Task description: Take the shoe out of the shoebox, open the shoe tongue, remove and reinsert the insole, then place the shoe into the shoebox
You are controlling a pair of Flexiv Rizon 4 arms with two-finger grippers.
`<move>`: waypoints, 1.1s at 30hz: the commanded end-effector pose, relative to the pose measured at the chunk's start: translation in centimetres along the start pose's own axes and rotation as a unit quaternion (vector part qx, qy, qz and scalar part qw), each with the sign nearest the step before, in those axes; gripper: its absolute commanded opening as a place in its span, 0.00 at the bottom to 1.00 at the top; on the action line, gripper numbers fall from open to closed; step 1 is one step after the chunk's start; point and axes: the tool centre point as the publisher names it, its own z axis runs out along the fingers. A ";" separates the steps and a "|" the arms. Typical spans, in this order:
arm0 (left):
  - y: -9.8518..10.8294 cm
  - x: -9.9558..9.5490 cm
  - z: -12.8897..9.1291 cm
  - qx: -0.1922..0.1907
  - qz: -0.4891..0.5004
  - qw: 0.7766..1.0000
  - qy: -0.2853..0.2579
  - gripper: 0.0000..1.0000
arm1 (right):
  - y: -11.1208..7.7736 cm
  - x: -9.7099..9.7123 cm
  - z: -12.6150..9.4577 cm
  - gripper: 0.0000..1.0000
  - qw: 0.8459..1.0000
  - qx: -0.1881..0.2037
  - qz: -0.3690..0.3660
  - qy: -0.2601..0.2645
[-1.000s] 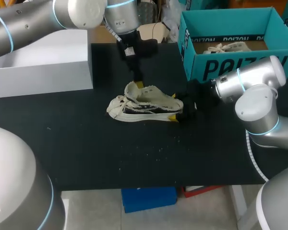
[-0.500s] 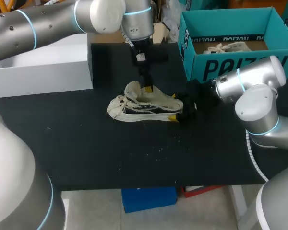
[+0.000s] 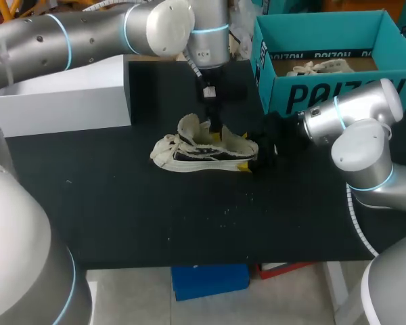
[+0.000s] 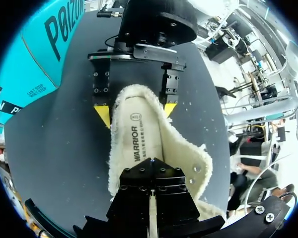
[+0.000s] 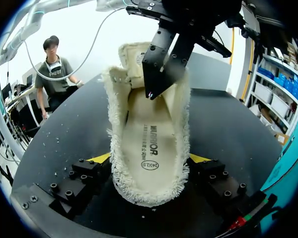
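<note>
Shoe of cream fleecy fabric (image 3: 206, 147) mid-frame, heel rightward.
Right gripper (image 4: 136, 112) clamps the heel; left gripper (image 3: 218, 134), fingers pressed together, hangs directly above the printed cream insole (image 5: 150, 144).

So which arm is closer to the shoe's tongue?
Left. The left gripper hangs over the opening of the shoe, just behind the tongue; the right gripper clamps the heel, at the far end.
</note>
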 end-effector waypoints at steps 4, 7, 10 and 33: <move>0.3 0.8 2.3 -0.001 -0.002 1.000 -0.003 0.00 | -0.1 -0.1 0.2 0.00 1.000 0.001 0.000 -0.001; 0.5 1.0 3.0 -0.008 -0.005 1.000 -0.002 0.00 | -0.1 -0.1 0.2 0.00 1.000 0.001 0.000 -0.001; 0.5 1.2 3.6 -0.009 -0.005 1.000 -0.008 0.00 | -0.1 -0.1 0.2 0.00 1.000 0.001 0.000 -0.001; 0.5 1.0 6.7 -0.005 -0.018 0.999 -0.040 0.00 | -0.1 -0.1 0.2 0.00 1.000 0.001 0.000 -0.001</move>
